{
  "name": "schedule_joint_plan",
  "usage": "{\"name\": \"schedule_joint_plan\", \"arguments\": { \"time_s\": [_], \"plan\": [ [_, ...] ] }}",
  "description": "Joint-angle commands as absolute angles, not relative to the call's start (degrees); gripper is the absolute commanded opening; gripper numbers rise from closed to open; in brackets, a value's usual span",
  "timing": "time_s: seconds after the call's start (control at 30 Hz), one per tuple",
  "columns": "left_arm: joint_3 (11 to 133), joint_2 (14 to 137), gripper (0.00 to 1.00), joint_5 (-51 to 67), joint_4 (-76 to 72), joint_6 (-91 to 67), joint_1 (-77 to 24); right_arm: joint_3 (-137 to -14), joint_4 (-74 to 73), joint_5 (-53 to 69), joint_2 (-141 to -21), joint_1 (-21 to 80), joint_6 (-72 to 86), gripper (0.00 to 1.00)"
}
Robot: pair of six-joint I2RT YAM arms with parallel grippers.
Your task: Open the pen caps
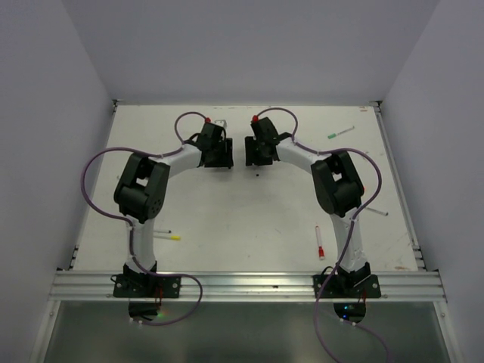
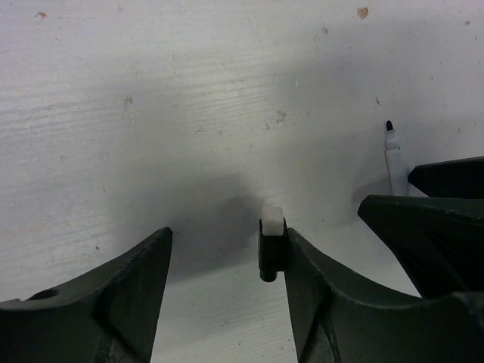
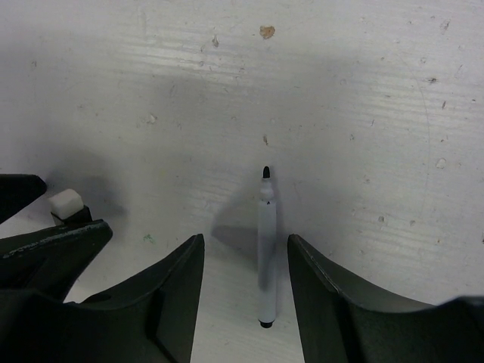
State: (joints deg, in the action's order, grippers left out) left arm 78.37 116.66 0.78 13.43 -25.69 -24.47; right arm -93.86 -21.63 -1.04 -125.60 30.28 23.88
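One cap [image 2: 271,251] touches left hand [image 2: 227,234]; right hand [image 3: 246,240] straddles pen [image 3: 265,215].

Rt wrist cam: black-and-white cap [image 3: 74,213] at 9 o'clock half hidden by a dark finger [image 3: 45,246]. L wrist cam: white pen [image 2: 394,170] at 3 o'clock, bottom hidden.

A white, scuffed table [image 1: 227,219] carries an uncapped white pen barrel [image 3: 265,249] with a black tip, lying flat. A metal rail [image 1: 249,285] runs along its near edge. Another pen [image 1: 319,236] lies right of centre, and a third [image 1: 344,131], probably also white-barrelled, lies at the far right.
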Motion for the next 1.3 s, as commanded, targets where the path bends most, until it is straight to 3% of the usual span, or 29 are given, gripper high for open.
{"name": "schedule_joint_plan", "arguments": {
  "time_s": [0.0, 0.27, 0.3, 0.37, 0.47, 0.57, 0.77, 1.17, 1.27],
  "plan": [
    [76.6, 115.4, 0.64, 1.1, 14.2, -24.4, -22.9, -92.0, -22.8, -0.5, -124.0, 29.8, 22.7, 0.52],
    [71.9, 113.6, 0.68, 9.2, 10.8, -24.6, -20.0, -90.8, -22.1, -0.3, -123.4, 29.6, 22.5, 0.53],
    [71.1, 113.4, 0.59, 10.1, 10.5, -24.6, -19.5, -90.7, -22.1, -0.2, -123.5, 29.6, 22.5, 0.53],
    [70.6, 113.1, 0.53, 10.7, 10.3, -24.9, -19.2, -90.4, -21.7, -0.3, -123.5, 29.5, 22.5, 0.53],
    [70.1, 113.1, 0.28, 10.7, 10.3, -24.6, -19.1, -90.1, -21.5, 1.2, -123.6, 29.5, 22.5, 0.53],
    [70.0, 113.1, 0.27, 10.4, 10.4, -24.5, -19.0, -89.6, -21.4, 1.3, -123.3, 29.4, 22.4, 0.53],
    [67.9, 110.7, 0.5, 8.4, 9.2, -25.0, -19.0, -88.7, -20.9, 1.5, -122.3, 29.4, 22.4, 0.53],
    [65.0, 103.2, 0.67, 5.5, 8.3, -25.5, -19.1, -87.6, -20.7, 2.2, -118.7, 29.2, 21.9, 0.54],
    [63.8, 100.0, 0.7, 5.4, 7.7, -26.0, -19.1, -87.2, -20.8, 1.9, -117.3, 28.6, 22.2, 0.59]
  ]
}}
